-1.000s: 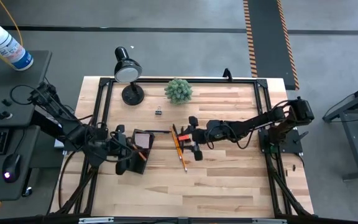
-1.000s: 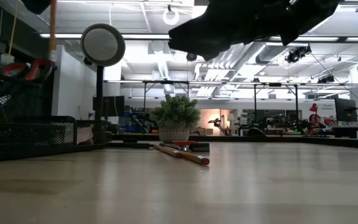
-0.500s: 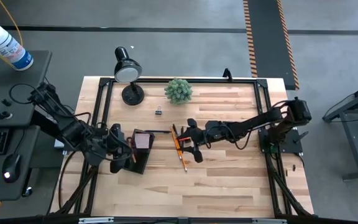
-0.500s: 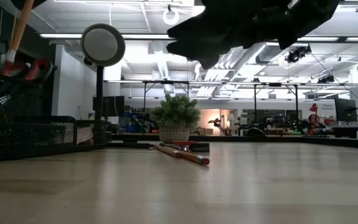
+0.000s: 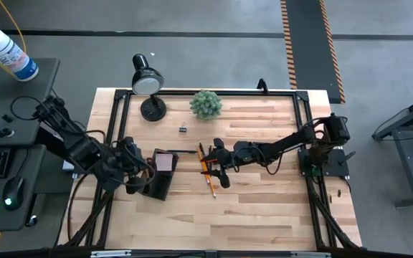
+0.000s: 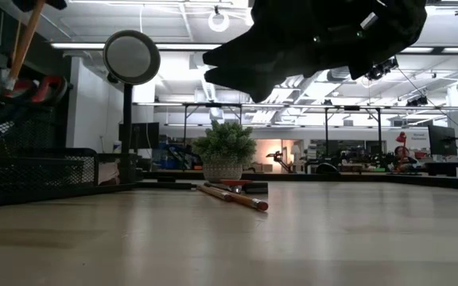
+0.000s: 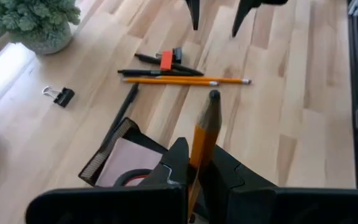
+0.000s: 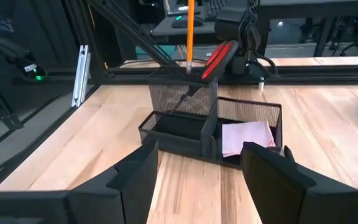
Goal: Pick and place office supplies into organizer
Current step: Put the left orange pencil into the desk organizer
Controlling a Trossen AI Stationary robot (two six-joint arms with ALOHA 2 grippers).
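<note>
Now the left gripper [image 7: 197, 163] pinches one pencil [image 7: 205, 127] over the organizer [image 8: 210, 127]. One more pencil [image 7: 185, 80] lies on the table [image 5: 264, 208]. The right gripper [image 5: 219, 163] is spread wide above it.

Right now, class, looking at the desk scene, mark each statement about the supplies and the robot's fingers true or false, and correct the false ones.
1. The left gripper is shut on a pencil. True.
2. The right gripper holds a pen. False: its fingers are open and hold nothing.
3. The pink sticky-note pad lies in the organizer. True.
4. The binder clip is inside the organizer. False: it lies on the table, near the plant.
5. One pencil lies loose on the table. True.
</note>
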